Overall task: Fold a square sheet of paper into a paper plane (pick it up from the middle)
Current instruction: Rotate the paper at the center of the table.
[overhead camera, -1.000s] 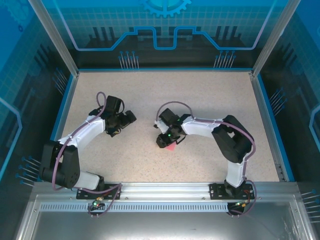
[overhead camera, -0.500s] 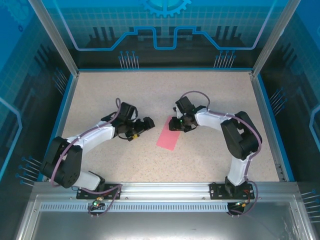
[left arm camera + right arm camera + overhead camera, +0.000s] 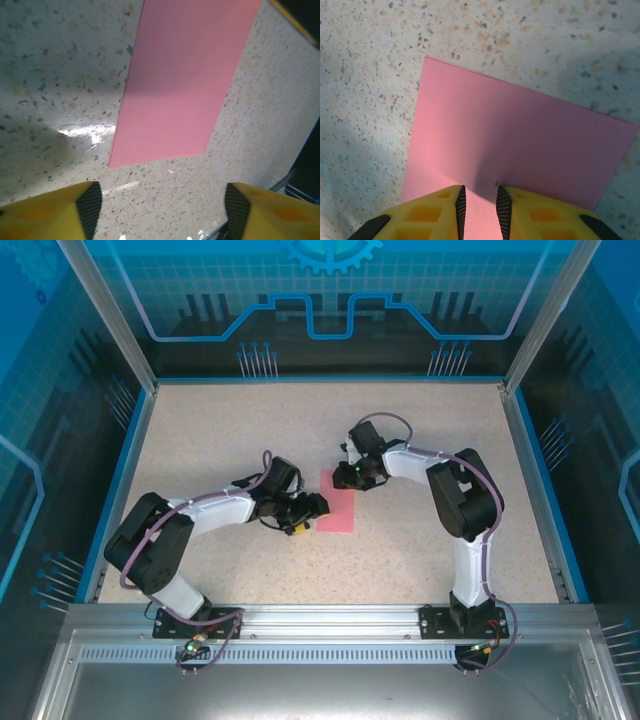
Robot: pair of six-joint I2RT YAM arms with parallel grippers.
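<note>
Now the left gripper (image 3: 161,200), fingers wide apart, sits just left of the pink paper sheet (image 3: 338,512), which lies flat mid-scene on the speckled table (image 3: 200,440). The right gripper (image 3: 479,200), fingers nearly together, meets its far edge.

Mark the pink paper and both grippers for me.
pink paper (image 3: 339,510), top external view, centre of the sheet.
left gripper (image 3: 162,210), left wrist view, midway between its fingertips.
right gripper (image 3: 478,205), right wrist view, midway between its fingertips.
</note>
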